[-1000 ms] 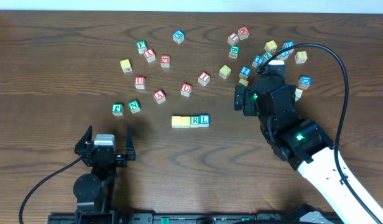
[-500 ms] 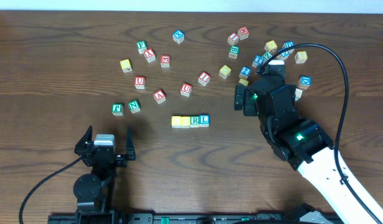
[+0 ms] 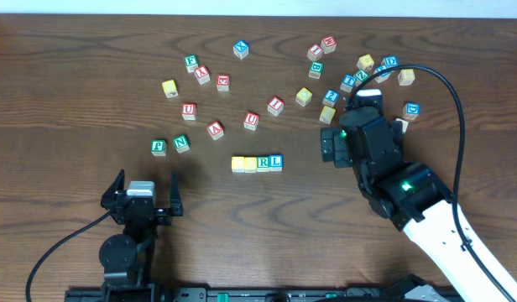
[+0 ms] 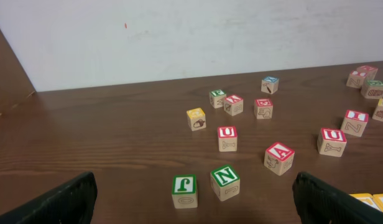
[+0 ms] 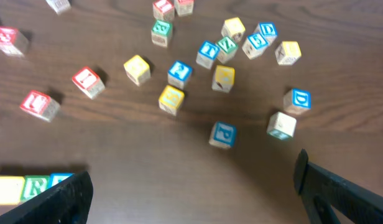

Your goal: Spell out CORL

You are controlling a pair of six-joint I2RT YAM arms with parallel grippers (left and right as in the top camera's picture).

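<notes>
1. Nearest, the left gripper [image 3: 146, 186] is seen spread wide, with nothing held.
2. Further out, the row of four cubes [image 3: 257, 163] is laid touching: two yellow, then the green R [image 3: 263, 163] and the blue L [image 3: 276, 161]. The yellow letters cannot be read.
3. Just right of it, the right gripper [image 5: 193, 174] is spread and empty.
4. Beyond, loose cubes [image 3: 275, 105] are scattered. The spelling is judged done, with only withdrawal left.

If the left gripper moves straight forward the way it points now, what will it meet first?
That can't be told; the green-lettered cube left of the green N cube lies almost centred ahead of the open left gripper, though the gripper's height is unclear, so whether it would meet that cube or pass above it is open.
</notes>
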